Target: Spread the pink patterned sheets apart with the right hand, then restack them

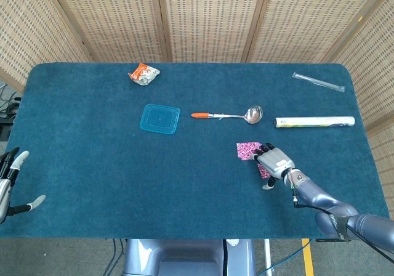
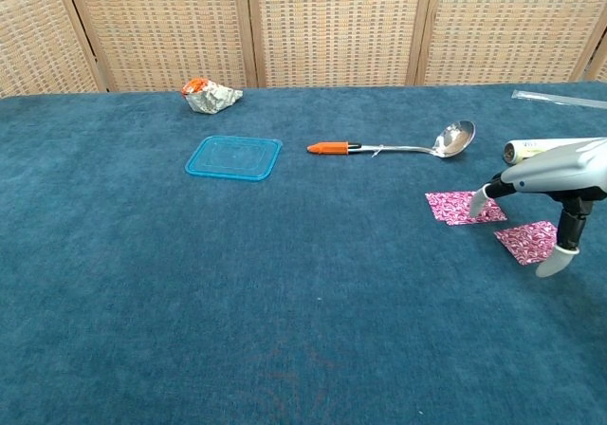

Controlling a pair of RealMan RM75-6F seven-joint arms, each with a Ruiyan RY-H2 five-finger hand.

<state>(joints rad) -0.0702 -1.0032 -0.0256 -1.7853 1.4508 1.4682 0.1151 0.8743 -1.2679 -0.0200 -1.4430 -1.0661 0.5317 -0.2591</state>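
Observation:
Two pink patterned sheets lie apart on the blue tablecloth. The farther sheet [image 1: 247, 150] [image 2: 459, 207] is mostly visible. The nearer sheet [image 1: 264, 170] [image 2: 527, 240] is partly covered by my right hand [image 1: 275, 162] [image 2: 555, 176] in the head view. That hand hovers low over both, fingers spread, holding nothing. One fingertip [image 2: 477, 201] reaches the farther sheet's right edge; whether it touches is unclear. My left hand [image 1: 7, 185] sits at the table's left edge, fingers apart and empty, seen only in the head view.
A blue lid [image 1: 160, 118] [image 2: 233, 157], an orange-handled ladle [image 1: 228, 114] [image 2: 394, 147] and a crumpled wrapper [image 1: 143, 74] [image 2: 211, 95] lie further back. A rolled tube [image 1: 314, 122] [image 2: 550, 147] and a clear packet [image 1: 318, 82] lie at the back right.

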